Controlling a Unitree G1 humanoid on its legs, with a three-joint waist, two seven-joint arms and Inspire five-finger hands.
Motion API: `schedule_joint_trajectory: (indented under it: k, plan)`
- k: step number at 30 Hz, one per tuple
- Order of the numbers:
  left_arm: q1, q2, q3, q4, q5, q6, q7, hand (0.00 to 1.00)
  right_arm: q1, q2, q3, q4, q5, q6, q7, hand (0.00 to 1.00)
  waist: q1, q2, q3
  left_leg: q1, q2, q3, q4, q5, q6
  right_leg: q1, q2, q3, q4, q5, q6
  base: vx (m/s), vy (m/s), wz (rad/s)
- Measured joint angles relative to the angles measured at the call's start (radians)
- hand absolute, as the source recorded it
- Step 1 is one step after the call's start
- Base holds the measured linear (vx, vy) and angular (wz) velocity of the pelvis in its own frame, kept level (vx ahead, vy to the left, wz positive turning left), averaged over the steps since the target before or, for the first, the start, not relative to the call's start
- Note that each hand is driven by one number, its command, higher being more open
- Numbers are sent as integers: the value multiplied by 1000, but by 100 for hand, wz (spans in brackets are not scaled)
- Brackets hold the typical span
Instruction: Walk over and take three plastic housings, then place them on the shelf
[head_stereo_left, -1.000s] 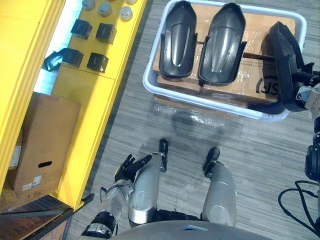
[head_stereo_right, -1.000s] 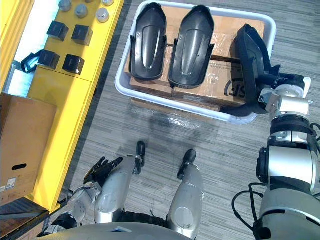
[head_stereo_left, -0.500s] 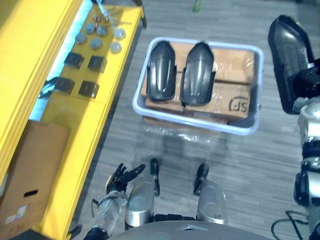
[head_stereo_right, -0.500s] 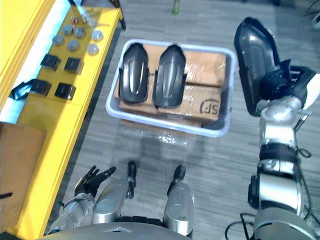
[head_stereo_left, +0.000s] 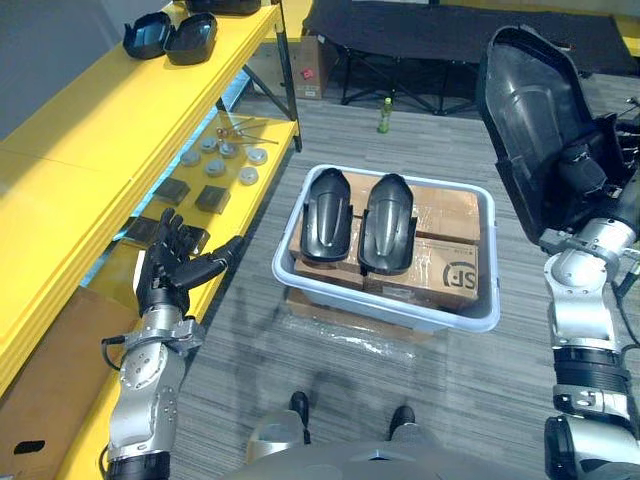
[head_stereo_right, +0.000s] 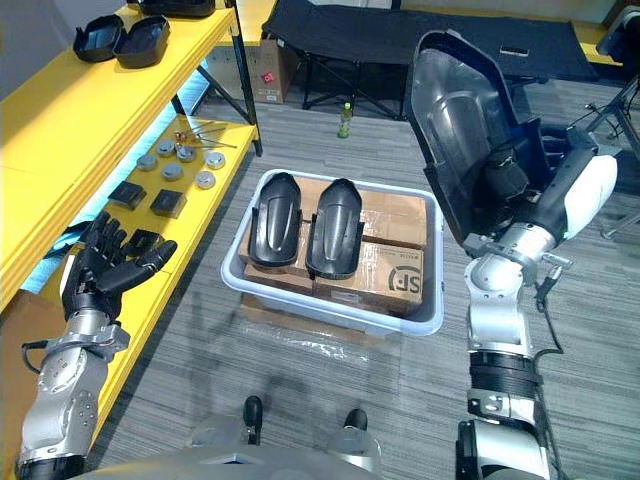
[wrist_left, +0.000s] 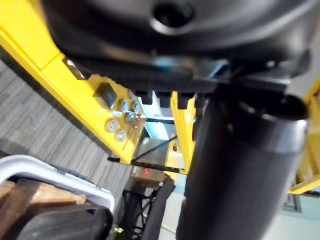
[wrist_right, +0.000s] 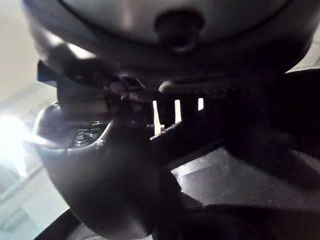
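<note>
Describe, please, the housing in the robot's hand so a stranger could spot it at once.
Find the white tub on the floor beside the yellow shelf. Right of it, the right hand grips a black housing. Unlike the two housings lying in the tub, it is held upright in the air.

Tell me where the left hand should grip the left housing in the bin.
Probably its outer long edge, coming from above on the bin's left side. The left housing lies dome up, and the second housing crowds its other edge.
</note>
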Motion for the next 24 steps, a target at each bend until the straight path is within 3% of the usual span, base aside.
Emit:
schedule_joint_trajectory:
  k: [4, 7, 13, 18, 24]
  plan:
    - [-6, -6, -125, -84, -134, 32, -97, 100, 0, 18, 65, -41, -10, -59, -37, 0, 5, -4, -27, 2, -6, 0, 2, 3, 3, 8, -4, 0, -7, 5, 4, -10, 18, 3]
    - [-50, -10, -217, -81, -148, 31, -92, 100, -2, 57, 124, -52, -39, -86, -70, 0, 0, -6, -44, 7, -6, 3, -1, 3, 3, 10, -4, 2, -7, 5, 3, -3, 4, -3]
    - [-161, -36, -366, -44, -368, 68, -133, 100, -2, 114, 299, -52, -87, -205, -76, 0, -7, -9, -53, 36, -8, 26, -36, 12, 5, 10, -5, 20, -9, 9, 4, -17, 21, -11]
    - [-173, -41, -405, 1, -371, 67, -133, 100, -2, 159, 334, -46, -84, -231, -76, 0, -8, -12, -72, 35, -11, 27, -57, 25, 7, -2, -5, 21, -9, 10, 5, 0, 0, 0]
    - [-198, -43, -467, 64, -296, 30, -46, 100, -2, 193, 424, -27, -78, -258, -76, 0, -18, -25, -84, 41, -18, 26, -70, 34, 11, -2, -12, 20, -9, 11, 6, 0, 0, 0]
